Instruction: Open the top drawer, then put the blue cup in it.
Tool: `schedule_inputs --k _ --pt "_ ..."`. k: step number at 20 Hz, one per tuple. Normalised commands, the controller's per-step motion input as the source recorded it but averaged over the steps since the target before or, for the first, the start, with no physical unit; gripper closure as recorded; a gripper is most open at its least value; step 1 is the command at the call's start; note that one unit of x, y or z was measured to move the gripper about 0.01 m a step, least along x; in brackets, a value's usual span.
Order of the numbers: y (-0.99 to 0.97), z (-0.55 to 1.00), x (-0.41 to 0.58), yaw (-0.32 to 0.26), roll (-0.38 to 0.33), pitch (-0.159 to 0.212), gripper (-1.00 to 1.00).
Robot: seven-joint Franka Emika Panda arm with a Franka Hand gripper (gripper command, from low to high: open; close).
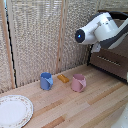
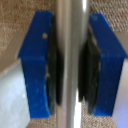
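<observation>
The gripper has its two blue fingers pressed in from either side onto a slim silver bar handle, black pads tight against the metal, so it is clenched on that bar. In the wrist view the handle runs straight through the middle of the picture as a smooth, shiny rod, with a blurred brown surface behind it.

From where the exterior view looks, the arm reaches in high from the exterior view's right, its glossy white shell bent at a rounded joint with a small blue-lit ring facing the room. The hand end is lost behind that joint, up against the dresser, so the grip itself cannot be seen from here.

The top drawer is only partly visible behind the arm: dark brown wood at the upper right of the exterior view, above the like drawer below it. How far it stands out, I cannot tell.

The blue cup stands upright on the pale plank table, matte, mouth up, well apart from the dresser. Just beside it lies a small flat orange block, then the pink mug, also upright. A cream plate with a patterned rim sits at the near left corner. Woven reed screens in wooden frames stand behind.
</observation>
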Motion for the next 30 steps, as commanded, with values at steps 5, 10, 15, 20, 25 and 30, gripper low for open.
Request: schedule_inputs --k 5,10,15,20,25,30 --pt "0.84 0.00 0.119 -0.131 -0.010 0.000 1.00" --pt "0.55 0.00 0.207 -0.101 -0.005 0.021 1.00" --pt "0.11 0.04 0.005 -0.010 -0.017 -0.008 -1.00" --pt "0.19 0.34 0.000 0.022 -0.030 -0.006 -1.00" --pt "0.43 0.37 0.009 0.003 0.164 -0.003 -1.00" --pt "0.53 0.16 0.065 -0.056 0.317 -0.015 -1.00"
